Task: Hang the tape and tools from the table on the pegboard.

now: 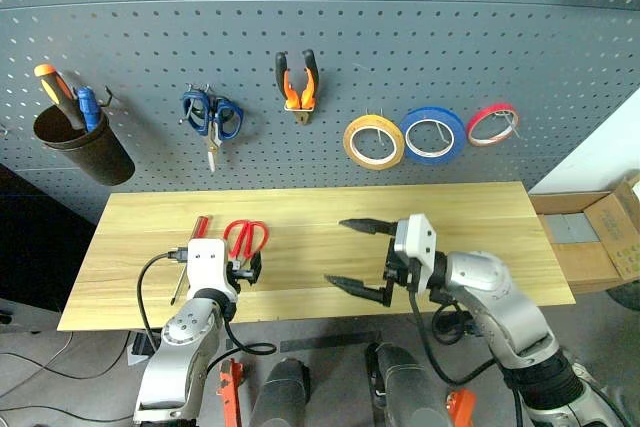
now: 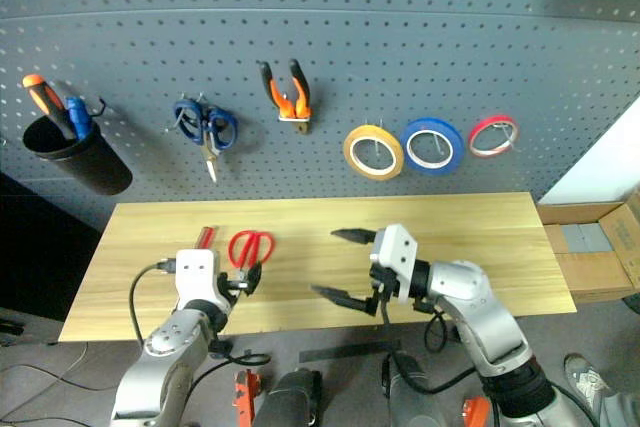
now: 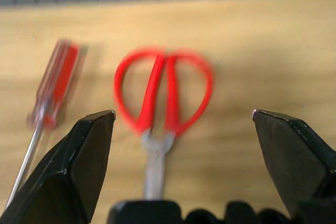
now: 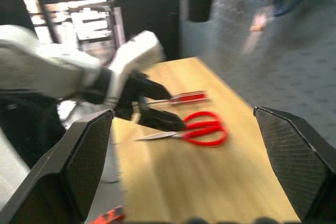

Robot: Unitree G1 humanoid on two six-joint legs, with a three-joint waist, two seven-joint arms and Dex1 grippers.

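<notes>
1. Since the yellow-tan tape (image 1: 374, 141) already hangs on a hook of the pegboard (image 1: 480, 37), just left of the blue tape ring (image 1: 432, 135) and the red tape ring (image 1: 492, 124), you can tick that one off. The orange-and-black pliers (image 1: 297, 85) are up on the board too.
2. What you've got left: the red-handled scissors (image 1: 246, 238) and the slim red-handled screwdriver (image 1: 199, 230) both lie flat on the table (image 1: 480, 217), side by side near its left end.
3. Your left gripper (image 3: 184, 121) is wide open with nothing in it, and the scissors' handles sit between its fingers in the wrist view. It's a bit blurry there, so I can't say if it's touching them.
4. Your right gripper (image 1: 358, 255) hangs open and empty over the middle of the table, pointing left.
5. Surface is pale wood grain. The blue-handled scissors (image 1: 211, 117) hang on the dark grey board, and a black cup (image 1: 85, 144) holds an orange-handled screwdriver (image 1: 55, 87). Cardboard boxes (image 1: 600, 237) sit off the right end.
</notes>
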